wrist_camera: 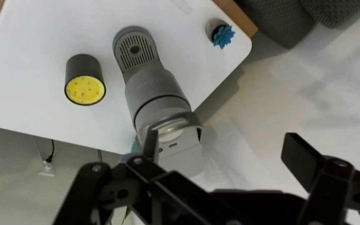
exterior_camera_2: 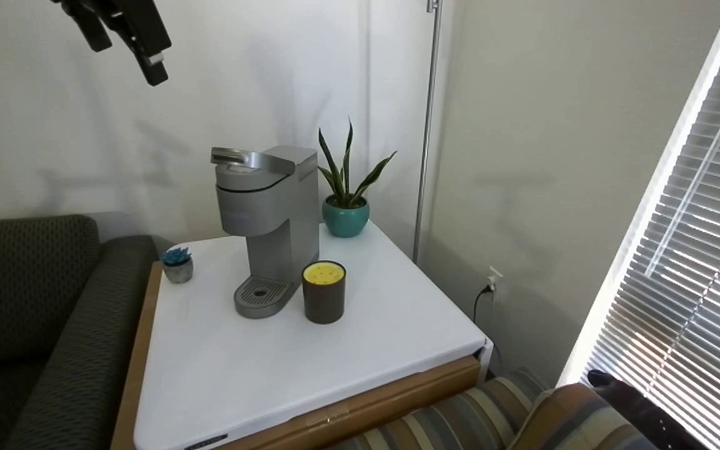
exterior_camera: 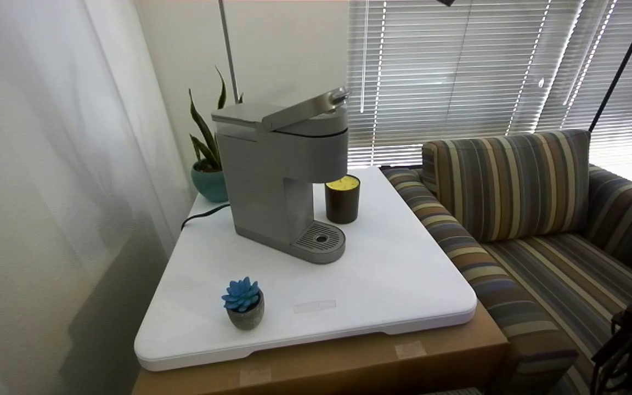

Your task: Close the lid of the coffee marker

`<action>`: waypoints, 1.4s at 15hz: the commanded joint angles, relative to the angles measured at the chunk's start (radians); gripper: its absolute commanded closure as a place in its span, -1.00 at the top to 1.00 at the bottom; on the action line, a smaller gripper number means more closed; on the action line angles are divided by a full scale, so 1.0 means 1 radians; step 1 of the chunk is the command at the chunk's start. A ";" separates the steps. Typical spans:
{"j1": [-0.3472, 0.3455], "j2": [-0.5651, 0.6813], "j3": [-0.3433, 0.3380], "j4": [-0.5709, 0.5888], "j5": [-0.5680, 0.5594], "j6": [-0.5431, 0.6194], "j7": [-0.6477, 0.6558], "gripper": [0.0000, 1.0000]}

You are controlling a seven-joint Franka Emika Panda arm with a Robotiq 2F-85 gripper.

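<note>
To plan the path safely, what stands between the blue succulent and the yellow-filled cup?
The coffee maker stands there, its drip tray between them in the wrist view.

The jaws I see are black, built of angular links (wrist_camera: 180,193), studded with round greyish screws (wrist_camera: 96,168) (a small pale patch (exterior_camera_2: 156,59) catches my eye), and fitted with flat-faced, blocky pads (wrist_camera: 302,162).

In an exterior view, we see the coffee maker (exterior_camera_2: 269,215) on the table (exterior_camera_2: 241,375), the candle (exterior_camera_2: 324,294) to its right, the succulent (exterior_camera_2: 177,266) to its left (the potted plant (exterior_camera_2: 345,217) stands behind, rightward).
</note>
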 commanded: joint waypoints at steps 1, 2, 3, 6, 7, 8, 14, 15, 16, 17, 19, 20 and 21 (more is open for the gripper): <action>0.003 0.011 0.002 0.002 0.009 0.028 0.002 1.00; 0.006 0.023 0.003 0.005 0.014 0.045 0.002 1.00; 0.007 0.032 0.004 0.007 0.015 0.049 0.002 1.00; 0.005 0.034 -0.013 0.036 -0.050 -0.105 -0.085 1.00; 0.004 0.042 -0.010 0.053 -0.073 -0.157 -0.098 1.00; 0.001 0.051 0.000 0.064 -0.085 -0.170 -0.077 1.00; -0.009 0.090 0.089 0.040 -0.032 0.094 0.291 1.00; -0.010 0.100 0.105 0.032 -0.033 0.145 0.353 1.00; -0.010 0.114 0.118 0.025 -0.033 0.200 0.411 1.00; -0.009 0.132 0.132 0.017 -0.029 0.265 0.463 1.00; -0.012 0.173 0.156 0.004 -0.036 0.397 0.567 1.00; -0.016 0.194 0.164 0.000 -0.042 0.461 0.616 1.00; -0.020 0.221 0.169 -0.003 -0.045 0.529 0.659 1.00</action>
